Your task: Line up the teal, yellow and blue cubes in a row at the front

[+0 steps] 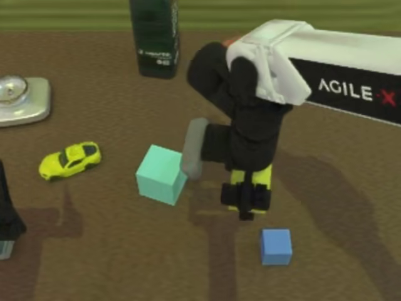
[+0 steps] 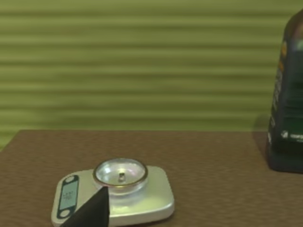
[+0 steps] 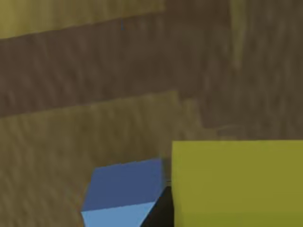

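The right gripper (image 1: pixel 247 202) points straight down over the table a little past centre, toward five o'clock, and it is clenched on the yellow cube (image 1: pixel 265 179), whose bright faces peek out on both sides of the black fingers. From the right wrist view the yellow cube (image 3: pixel 236 182) fills the near corner, so it sits snug between the jaws; whether it rests on the table or hangs just above it, I cannot tell.

Moving outward, the blue cube (image 1: pixel 276 246) lies near the gripper, at about five o'clock from it, close to the front edge and apart from the yellow one. The teal cube (image 1: pixel 161 174) stands at about nine o'clock from the gripper, just beside the arm's grey link. It looks untouched.

Farther off, a yellow-green toy car (image 1: pixel 69 159) sits toward the left side, a silver kitchen scale (image 1: pixel 19 99) at ten o'clock near the left edge, and a dark bottle (image 1: pixel 155 36) at the back, near twelve. The left gripper (image 1: pixel 6 238) is parked at the left edge, around eight o'clock; I cannot tell how its fingers stand.

To my eye the step in hand is placing the yellow cube into the row. Next, it needs to be settled level at the front, in line with the blue cube with a small gap, then let go cleanly. The teal one would still need bringing forward.
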Controlling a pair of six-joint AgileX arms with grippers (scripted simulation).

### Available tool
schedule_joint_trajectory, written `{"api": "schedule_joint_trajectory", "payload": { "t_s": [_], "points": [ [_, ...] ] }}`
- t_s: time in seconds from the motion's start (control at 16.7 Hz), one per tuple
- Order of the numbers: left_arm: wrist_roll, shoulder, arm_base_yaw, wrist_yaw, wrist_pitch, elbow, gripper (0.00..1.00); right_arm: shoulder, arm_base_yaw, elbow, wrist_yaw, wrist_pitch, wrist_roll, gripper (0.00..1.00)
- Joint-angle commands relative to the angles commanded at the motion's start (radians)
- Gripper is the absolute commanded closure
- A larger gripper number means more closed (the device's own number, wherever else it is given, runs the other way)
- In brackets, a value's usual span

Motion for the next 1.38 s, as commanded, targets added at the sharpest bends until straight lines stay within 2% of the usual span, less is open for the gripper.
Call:
{"api": "schedule_joint_trajectory", "payload": {
  "t_s": [0.12, 0.24, 0.6, 0.96, 1.26, 1.38],
  "points": [
    [0.000, 0.000, 0.000, 0.000, 0.000, 0.000, 0.00, -0.059, 0.081, -0.072, -0.001, 0.016, -0.027, 1.00],
    [0.000, 0.000, 0.000, 0.000, 0.000, 0.000, 0.00, -0.097, 0.123, -0.113, -0.001, 0.029, -0.042, 1.00],
    [0.000, 0.000, 0.000, 0.000, 0.000, 0.000, 0.00, -0.093, 0.122, -0.130, -0.001, 0.044, -0.037, 1.00],
    [0.000, 0.000, 0.000, 0.000, 0.000, 0.000, 0.00, -0.027, 0.127, -0.263, -0.001, 0.254, -0.043, 1.00],
    [0.000, 0.000, 0.000, 0.000, 0.000, 0.000, 0.00, -0.016, 0.128, -0.281, 0.000, 0.281, -0.043, 1.00],
    [0.000, 0.000, 0.000, 0.000, 0.000, 0.000, 0.00, -0.016, 0.128, -0.281, 0.000, 0.281, -0.043, 0.85]
  ]
}}
